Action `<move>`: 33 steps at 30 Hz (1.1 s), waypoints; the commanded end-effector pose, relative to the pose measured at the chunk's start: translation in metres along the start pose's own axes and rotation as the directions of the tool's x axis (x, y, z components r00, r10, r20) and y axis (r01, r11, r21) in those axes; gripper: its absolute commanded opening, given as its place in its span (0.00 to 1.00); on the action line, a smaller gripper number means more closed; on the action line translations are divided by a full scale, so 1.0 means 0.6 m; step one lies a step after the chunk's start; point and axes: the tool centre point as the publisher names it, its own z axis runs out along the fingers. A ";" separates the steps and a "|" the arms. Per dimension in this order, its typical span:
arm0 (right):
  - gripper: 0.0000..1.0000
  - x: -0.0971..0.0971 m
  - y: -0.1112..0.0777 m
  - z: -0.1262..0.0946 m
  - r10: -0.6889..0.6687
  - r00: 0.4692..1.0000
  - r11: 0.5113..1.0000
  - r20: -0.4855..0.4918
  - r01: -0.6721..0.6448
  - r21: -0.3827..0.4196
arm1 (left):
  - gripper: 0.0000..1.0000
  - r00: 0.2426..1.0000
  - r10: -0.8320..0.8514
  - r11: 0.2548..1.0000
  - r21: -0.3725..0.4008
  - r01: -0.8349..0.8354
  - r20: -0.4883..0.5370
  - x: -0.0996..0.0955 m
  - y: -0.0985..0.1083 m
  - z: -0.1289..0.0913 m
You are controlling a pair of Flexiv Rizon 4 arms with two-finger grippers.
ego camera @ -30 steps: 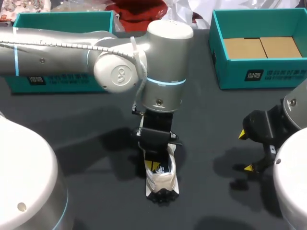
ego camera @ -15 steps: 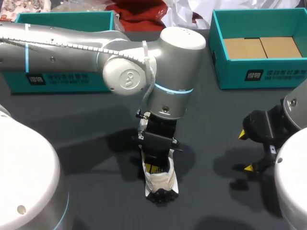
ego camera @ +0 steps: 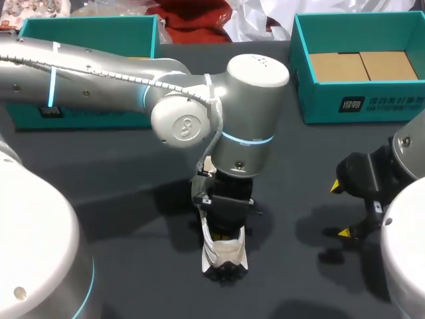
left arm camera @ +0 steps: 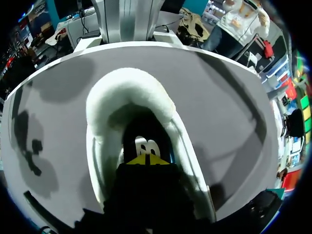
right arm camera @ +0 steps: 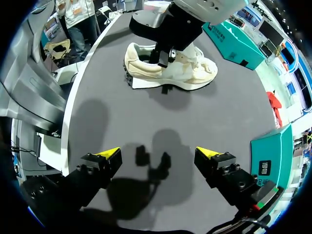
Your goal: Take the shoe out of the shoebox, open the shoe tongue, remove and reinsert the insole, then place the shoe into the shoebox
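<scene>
While standing on its sole at 6 o'clock of the tabletop (ego camera: 146, 266), heel toward 6, looks light and easy to tip: treat the shoe (ego camera: 226, 256) as a soft-sided thing. Expect the padded collar (left arm camera: 131, 90) and fabric upper to give under a squeeze, and the lugged sole (ego camera: 226, 271) to be stiffer and grippy on the dark surface. Well apart from the shoebox (ego camera: 365, 103) at 2 o'clock.

The left gripper (ego camera: 222, 231) is pinched shut: down inside the shoe's mouth, with only a patch of yellow showing over the insole (left arm camera: 144, 144). Judge the insole thin, floppy and prone to fold; best pinch its heel edge and peel upward. For the shoe itself, take hold at the heel or across the midfoot.

At 3 o'clock of the shoe, right gripper (right arm camera: 160, 156) above bare tabletop, fingers spread wide, holding nothing; well placed to steady the shoe.
</scene>
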 end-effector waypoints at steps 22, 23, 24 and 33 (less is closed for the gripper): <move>1.00 0.005 -0.001 -0.001 0.000 1.000 1.000 0.005 0.000 0.001 | 0.00 0.994 -0.103 0.986 -0.125 0.106 0.033 0.037 -0.009 0.013; 1.00 0.005 -0.001 -0.001 0.000 1.000 1.000 0.005 0.000 0.001 | 0.00 0.994 -0.104 0.986 -0.124 0.107 0.032 0.037 -0.009 0.016; 1.00 0.005 -0.001 -0.001 0.000 1.000 1.000 0.005 0.000 0.001 | 0.00 0.992 -0.116 0.986 -0.119 0.120 0.038 0.035 -0.008 0.023; 1.00 0.005 -0.001 -0.001 0.000 1.000 1.000 0.005 0.000 0.001 | 0.00 0.971 -0.180 0.969 -0.140 0.202 0.157 0.023 0.005 0.020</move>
